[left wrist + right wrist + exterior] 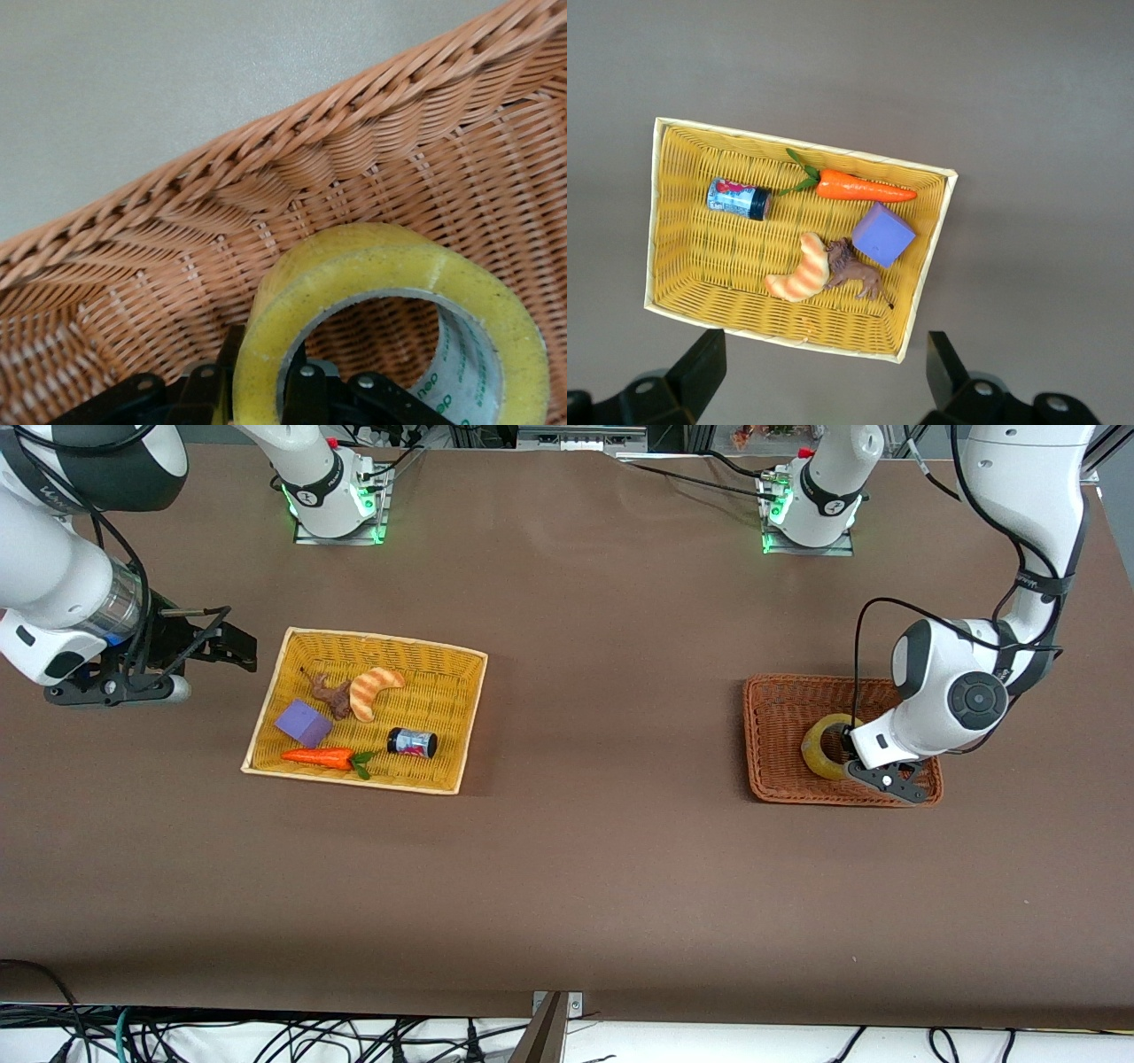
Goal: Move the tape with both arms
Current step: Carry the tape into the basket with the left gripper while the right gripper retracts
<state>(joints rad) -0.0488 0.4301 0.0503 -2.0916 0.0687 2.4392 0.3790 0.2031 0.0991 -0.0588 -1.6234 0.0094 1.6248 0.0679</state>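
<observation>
The tape [819,749], a yellowish ring, lies flat in the brown wicker basket [769,691] toward the left arm's end of the table. My left gripper [849,755] is down in that basket. In the left wrist view the gripper [264,374] has one finger inside the core hole and one outside, shut on the wall of the tape [354,266], with the basket wall [310,142] close by. My right gripper [237,646] is open and empty in the air beside the yellow basket [447,717], over the table at the right arm's end; in its wrist view the basket shows above the fingers.
The yellow basket [678,266] holds a croissant [374,689], a brown figure [331,693], a purple block [303,723], a carrot [319,757] and a small black-capped jar [412,742]. Brown table lies between the two baskets.
</observation>
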